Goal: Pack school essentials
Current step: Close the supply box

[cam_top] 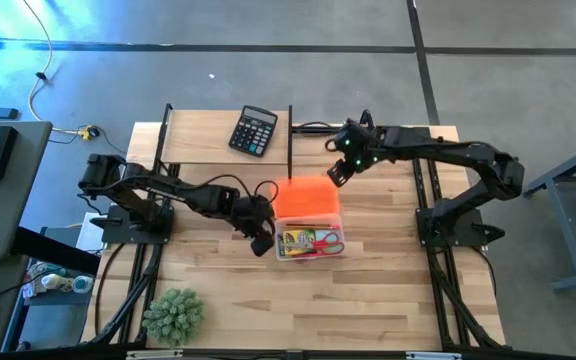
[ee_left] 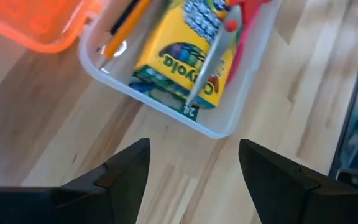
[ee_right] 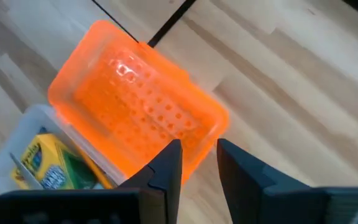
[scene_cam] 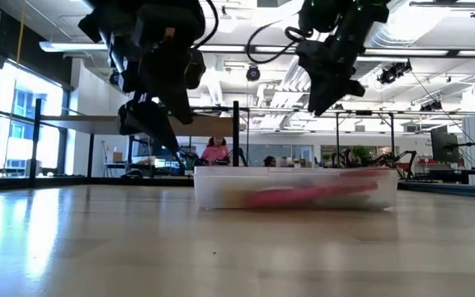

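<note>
— Two grippers are seen; how are they set?
— Left gripper (cam_top: 261, 243) is held open and empty beside the clear box (cam_top: 309, 256); right gripper (cam_top: 336, 174) is nearly closed, empty, above the orange lid (cam_top: 306, 197).
— And the contents?
— Crayon pack (ee_left: 182, 56), scissors (cam_top: 325, 241) and pencil (ee_left: 125, 27) are lying inside the box.

In the left wrist view, the crayon pack (ee_left: 185, 53) ran past the picture's top edge, and the scissors (ee_left: 225, 43) crossing it showed only their blades and a bit of red handle. The pencil (ee_left: 126, 25) was cut off the same way. In the low view, the clear box (scene_cam: 295, 191) blurred its contents to a red smear. Behind it, a person in pink (scene_cam: 215, 151) was too small to make out.
</note>
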Controlling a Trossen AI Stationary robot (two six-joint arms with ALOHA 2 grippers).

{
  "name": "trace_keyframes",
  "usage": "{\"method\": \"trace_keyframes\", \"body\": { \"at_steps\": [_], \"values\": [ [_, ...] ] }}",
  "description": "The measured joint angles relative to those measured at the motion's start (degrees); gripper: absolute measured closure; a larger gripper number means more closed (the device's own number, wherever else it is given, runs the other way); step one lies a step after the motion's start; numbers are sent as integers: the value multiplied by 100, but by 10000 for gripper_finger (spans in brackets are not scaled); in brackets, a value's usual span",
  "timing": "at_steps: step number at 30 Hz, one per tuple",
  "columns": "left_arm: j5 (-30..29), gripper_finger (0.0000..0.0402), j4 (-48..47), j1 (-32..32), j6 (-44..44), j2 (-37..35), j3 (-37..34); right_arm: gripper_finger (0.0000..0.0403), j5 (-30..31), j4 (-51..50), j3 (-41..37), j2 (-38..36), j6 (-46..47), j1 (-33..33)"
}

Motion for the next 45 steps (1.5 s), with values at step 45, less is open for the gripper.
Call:
{"method": "trace_keyframes", "body": {
  "at_steps": [45],
  "values": [
    [-884, 165, 649, -550, -2716, 881, -2, 242, -650, 3159, -2048, 875, -848, -817]
  ]
}}
